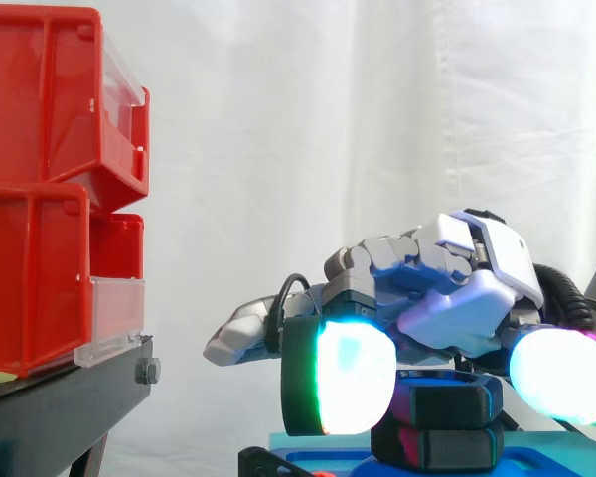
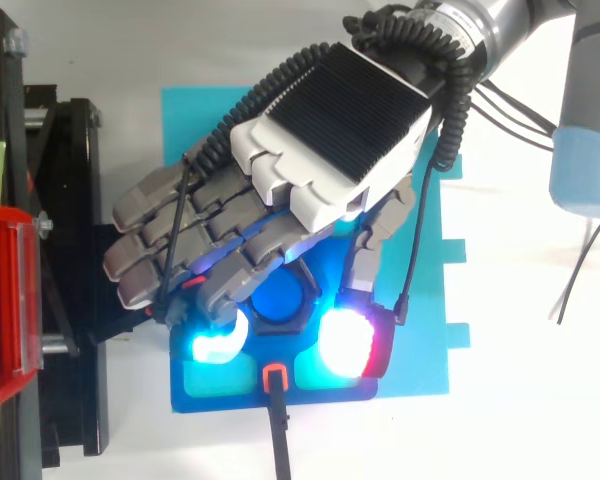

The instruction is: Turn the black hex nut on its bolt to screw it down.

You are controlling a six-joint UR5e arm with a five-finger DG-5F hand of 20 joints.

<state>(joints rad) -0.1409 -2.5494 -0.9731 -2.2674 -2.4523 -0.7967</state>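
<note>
The black hex nut (image 2: pixel 280 300) sits on its bolt in a dark blue fixture (image 2: pixel 210 385). From the side, the nut (image 1: pixel 449 400) is stacked above a second black hex piece (image 1: pixel 439 447). My hand (image 2: pixel 330 120) hovers palm down right over it, fingers curled. One glowing cyan-white fingertip (image 1: pixel 353 378) is at the nut's left side and a glowing red-white one (image 1: pixel 561 376) at its right, not pinching it. The other fingers (image 2: pixel 160 240) stretch left past the nut, holding nothing. The nut's centre is in view from above.
Red bins (image 1: pixel 40 199) stand stacked on a black stand (image 1: pixel 60 397) at the left, close to the outstretched fingers. The fixture lies on a light blue sheet (image 2: pixel 425 300). A black clamp arm with an orange tip holds the fixture's front edge.
</note>
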